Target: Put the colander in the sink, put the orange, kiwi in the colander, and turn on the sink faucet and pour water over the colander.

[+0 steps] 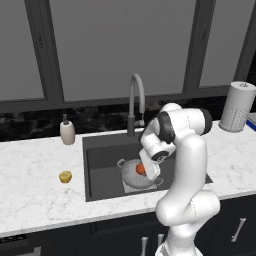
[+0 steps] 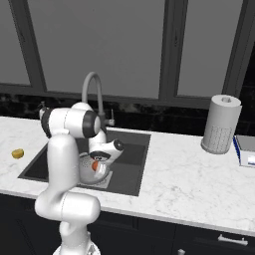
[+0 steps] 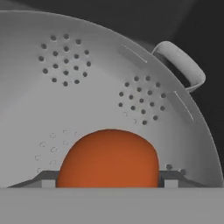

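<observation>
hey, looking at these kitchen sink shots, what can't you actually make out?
- Orange: in the hand view its underside is cut off, so contact with the colander floor is unclear.
- Gripper: grip or release on the orange cannot be told.
- Sink faucet: lever too small in the left base view.
- Kiwi: surface detail too small there.

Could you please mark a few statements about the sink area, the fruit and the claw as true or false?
1. The colander sits in the sink. True.
2. The kiwi lies inside the colander. False: it rests on the counter, left of the sink.
3. The orange sits between the tips of the claw, over the colander. True.
4. The paper towel roll lies on its side. False: it stands upright.
5. The soap bottle stands right of the faucet. False: left.
</observation>
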